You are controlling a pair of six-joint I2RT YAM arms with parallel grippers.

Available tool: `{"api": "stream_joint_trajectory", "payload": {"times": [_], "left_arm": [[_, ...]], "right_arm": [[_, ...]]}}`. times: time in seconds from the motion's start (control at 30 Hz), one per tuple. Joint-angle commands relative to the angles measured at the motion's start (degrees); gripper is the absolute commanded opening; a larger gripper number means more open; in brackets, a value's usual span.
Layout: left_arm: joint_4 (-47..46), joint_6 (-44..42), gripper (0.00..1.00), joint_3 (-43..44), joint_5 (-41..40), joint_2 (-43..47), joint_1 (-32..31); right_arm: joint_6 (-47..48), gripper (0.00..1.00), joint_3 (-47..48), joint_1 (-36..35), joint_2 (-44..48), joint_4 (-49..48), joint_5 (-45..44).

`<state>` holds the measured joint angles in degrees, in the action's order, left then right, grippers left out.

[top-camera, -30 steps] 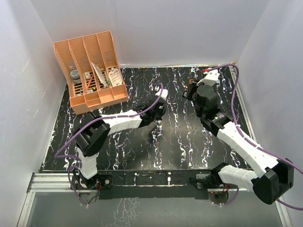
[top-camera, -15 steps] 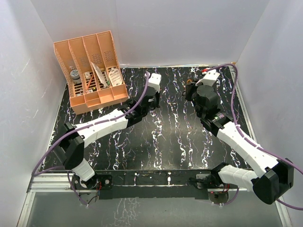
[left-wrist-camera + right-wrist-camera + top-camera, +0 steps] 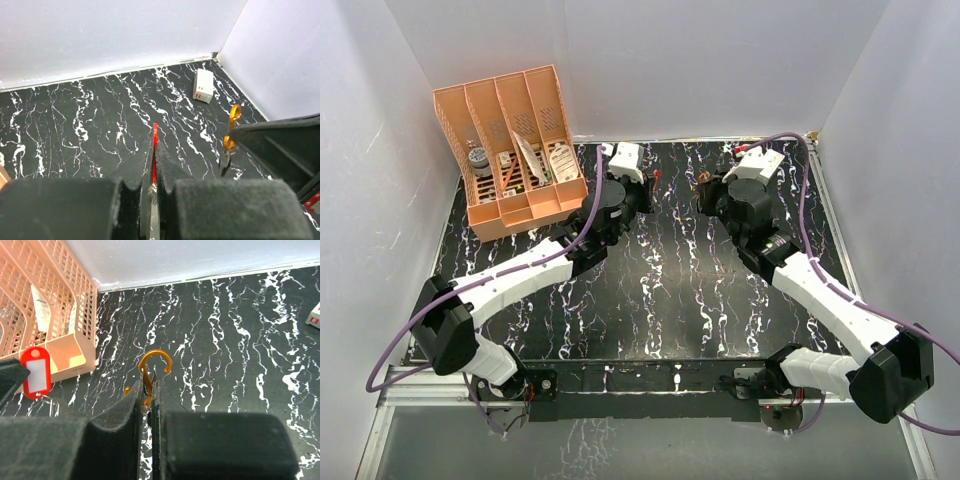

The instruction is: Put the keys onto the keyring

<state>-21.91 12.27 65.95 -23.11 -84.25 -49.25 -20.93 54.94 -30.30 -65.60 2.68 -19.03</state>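
Observation:
My left gripper (image 3: pixel 154 144) is shut on the red-headed key (image 3: pixel 155 131), seen edge-on with its metal part hanging free below the red head. In the right wrist view the red head (image 3: pixel 35 371) sticks up at the left. My right gripper (image 3: pixel 148 386) is shut on the orange-gold keyring (image 3: pixel 159 355), whose open hook points up. The keyring also shows in the left wrist view (image 3: pixel 231 127), with a thin dark piece (image 3: pixel 223 162) hanging under it; I cannot tell if this is the silver key. In the top view both grippers (image 3: pixel 648 186) (image 3: pixel 705 190) face each other, apart, above the back of the table.
An orange slotted file rack (image 3: pixel 510 150) holding small items stands at the back left and shows in the right wrist view (image 3: pixel 50 315). A small white box (image 3: pixel 203 85) lies near the back right corner. White walls enclose the black marbled table (image 3: pixel 660 290).
My left arm has risen almost straight up, carrying the red-headed key toward the right gripper. My right gripper has shifted a little to the left with the keyring.

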Motion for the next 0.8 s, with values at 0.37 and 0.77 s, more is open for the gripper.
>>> {"api": "stream_joint_trajectory", "payload": {"times": [0.37,0.77], "left_arm": [[-11.20,1.16,0.00,-1.62,-0.10,2.15,0.02],[-14.00,1.60,0.00,-1.91,1.53,0.07,-0.05]], "right_arm": [[-2.64,0.00,0.07,0.16,-1.71,-6.62,9.38],[-3.77,0.00,0.68,0.16,-1.87,-7.25,13.12]]}}
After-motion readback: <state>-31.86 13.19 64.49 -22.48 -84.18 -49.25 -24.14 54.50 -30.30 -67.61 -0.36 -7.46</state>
